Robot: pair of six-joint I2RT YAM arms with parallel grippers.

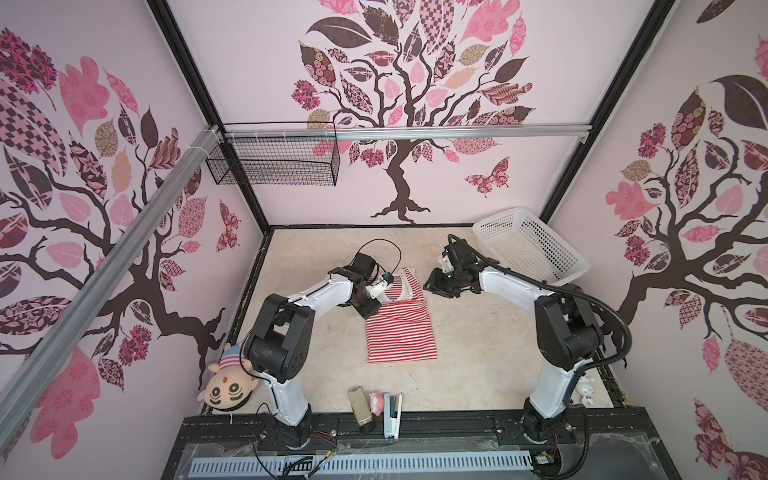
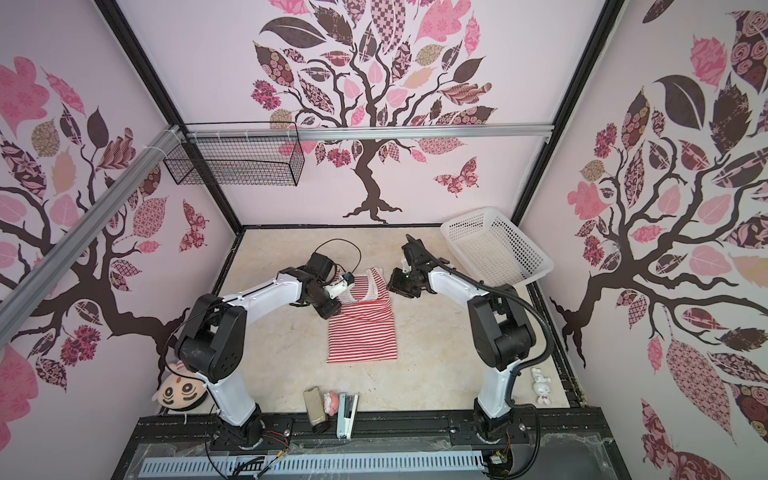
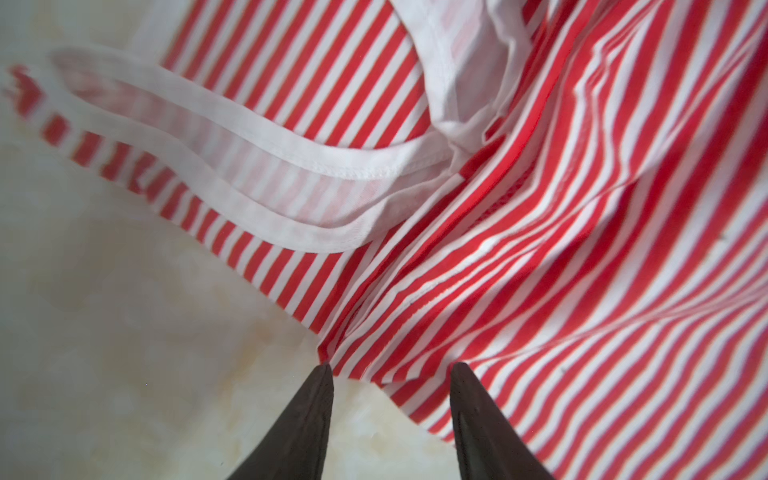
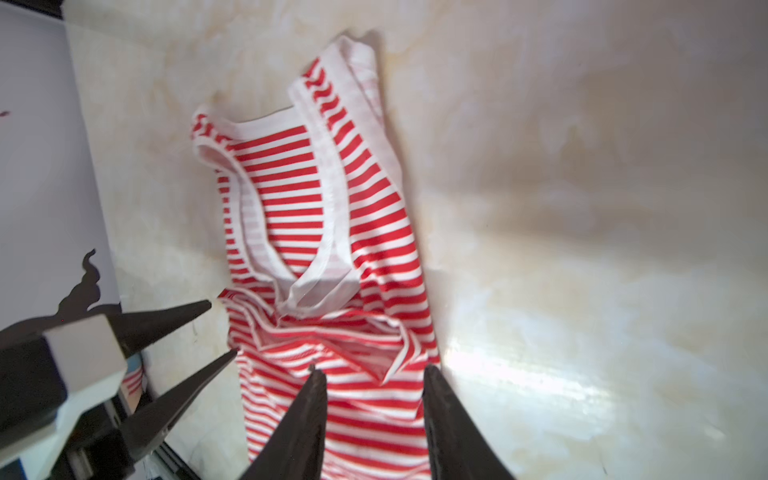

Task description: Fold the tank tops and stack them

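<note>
tank top (image 1: pixel 401 332): partly folded, middle of desk (image 1: pixel 478 340)
left pincer (image 3: pixel 390 368): jaws apart at cloth edge
right pincer (image 4: pixel 370 372): jaws apart over cloth

Overhead stereo pair; close downward wrist views

The tank top (image 1: pixel 401 328) lies on the table (image 1: pixel 478 353) between the left end effector (image 3: pixel 390 366) and right end effector (image 4: pixel 370 370).

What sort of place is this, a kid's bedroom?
Probably a robot test booth: left arm and right arm mounted on a black rail, tree-print wall panels in a metal frame, a striped tank top laid out between them.
</note>
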